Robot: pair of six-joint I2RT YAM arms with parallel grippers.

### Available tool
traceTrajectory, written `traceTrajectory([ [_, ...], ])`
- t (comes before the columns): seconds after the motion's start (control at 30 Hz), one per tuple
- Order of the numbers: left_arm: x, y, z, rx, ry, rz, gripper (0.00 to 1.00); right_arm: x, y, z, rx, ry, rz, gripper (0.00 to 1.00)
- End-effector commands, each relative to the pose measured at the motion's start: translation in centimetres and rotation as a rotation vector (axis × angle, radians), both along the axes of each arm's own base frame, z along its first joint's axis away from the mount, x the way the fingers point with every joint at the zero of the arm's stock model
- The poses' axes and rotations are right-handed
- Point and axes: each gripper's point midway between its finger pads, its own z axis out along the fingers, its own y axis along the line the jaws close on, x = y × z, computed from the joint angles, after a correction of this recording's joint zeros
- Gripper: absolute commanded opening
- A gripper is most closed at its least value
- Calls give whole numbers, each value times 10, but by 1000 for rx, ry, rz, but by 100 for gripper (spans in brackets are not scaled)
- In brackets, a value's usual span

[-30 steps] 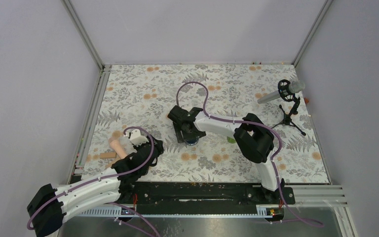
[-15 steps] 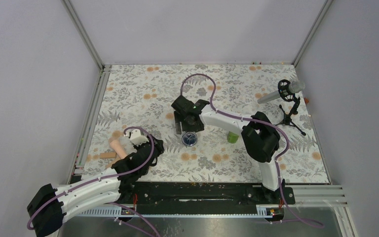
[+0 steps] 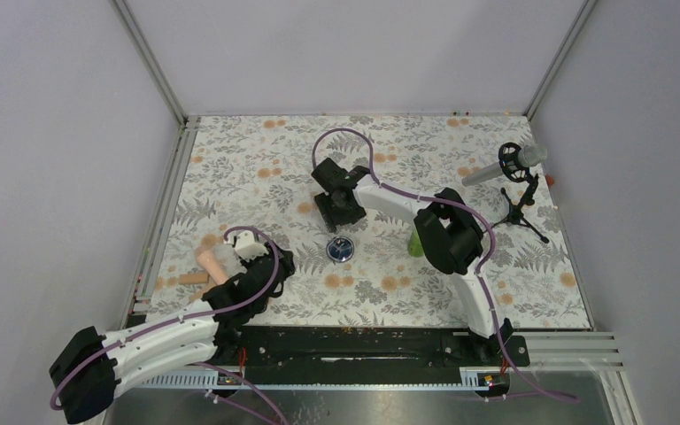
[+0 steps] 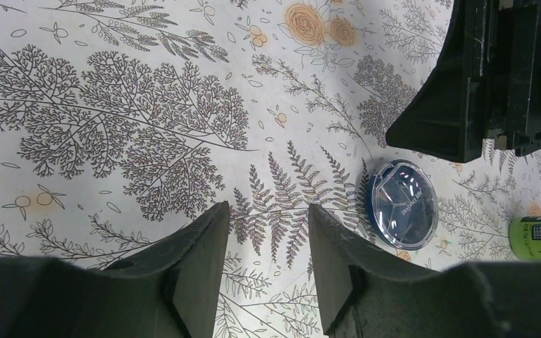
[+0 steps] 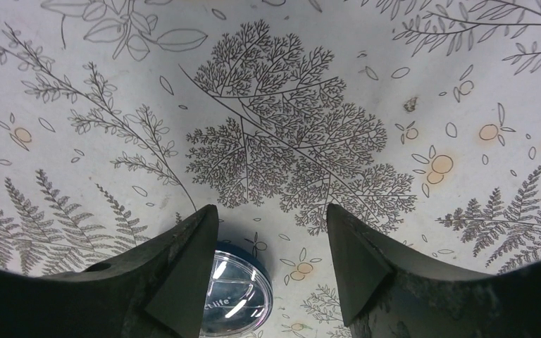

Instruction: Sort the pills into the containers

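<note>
Pulling back off the dark-blue jar, right gripper is hovering released, empty; jar sitting just behind it, exposed for pills.

The white-and-black left arm lies low, folded back at the elbow with the wrist bent. Its black two-finger left gripper points forward close above the surface, jaws standing a moderate way apart with nothing between the fingers. The white-and-black right arm rises from its base to a dark, bent elbow, its pale forearm reaching out from there. Its black two-finger right gripper hangs pointing downward, jaws parted and empty. It sits ahead and to the right of the left fingertips, well apart from them.
</note>
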Motion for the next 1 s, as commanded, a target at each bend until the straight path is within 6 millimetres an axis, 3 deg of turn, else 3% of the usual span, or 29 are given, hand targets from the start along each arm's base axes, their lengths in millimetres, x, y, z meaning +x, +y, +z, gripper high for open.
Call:
traceTrajectory([
  [0.0,5,-6,7,-31,-26,-6,46,-9,5,4,12,28,76,66],
  [0.33,5,-15,5,-47,-20,-41,46,-41,-19,-2,-13,98,123,71],
  [0.7,4,-23,-2,-65,-7,-74,46,-92,-55,7,-5,191,112,64],
  [0.83,5,-26,-2,-64,-7,-80,46,-96,-65,18,-4,167,27,64],
  [0.97,7,-27,1,-67,-14,-78,46,-88,-64,39,34,83,-94,87],
])
